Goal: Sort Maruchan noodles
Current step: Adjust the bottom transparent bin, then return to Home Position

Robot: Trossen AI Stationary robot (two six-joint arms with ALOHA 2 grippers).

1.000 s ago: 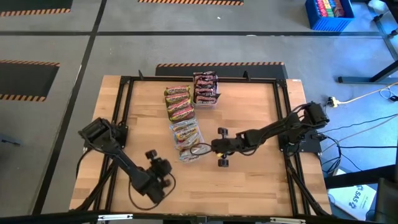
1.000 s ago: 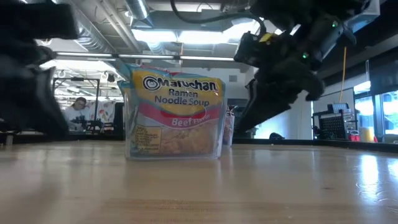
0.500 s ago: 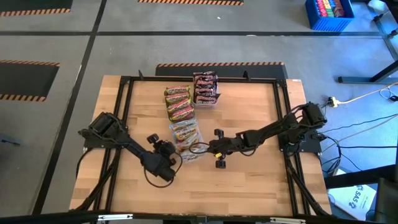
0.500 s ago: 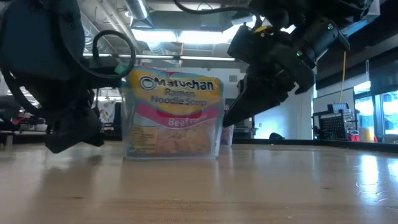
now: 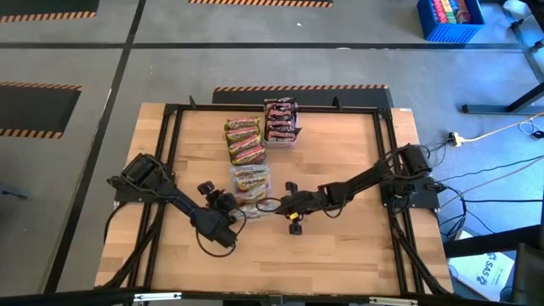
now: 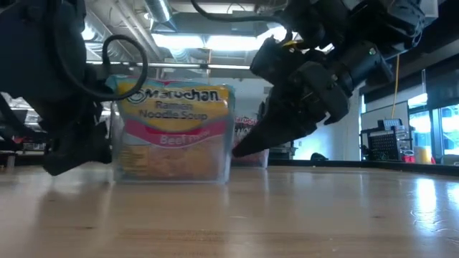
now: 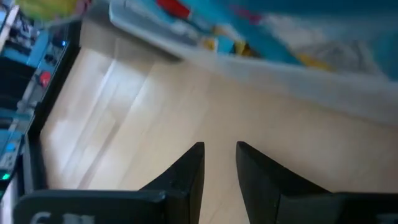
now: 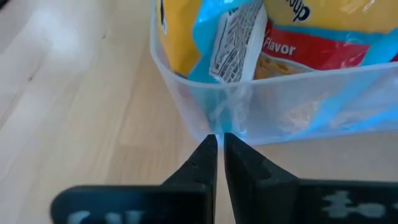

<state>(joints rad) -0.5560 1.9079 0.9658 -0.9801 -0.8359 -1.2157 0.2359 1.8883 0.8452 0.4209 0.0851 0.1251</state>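
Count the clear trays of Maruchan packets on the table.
3: the dark-red packets' tray at the far edge, the green-and-orange packets' tray beside it, the yellow-pink packets' tray nearest, between both hands. Others may be hidden.

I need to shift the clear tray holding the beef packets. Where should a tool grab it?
Take the clear tray by its thin upright rim at the corner facing the right tool, coming in low and level, probably. The wall is a narrow vertical lip, and packets fill the inside, so a top-down grip looks blocked. The left tool sits on the opposite side.
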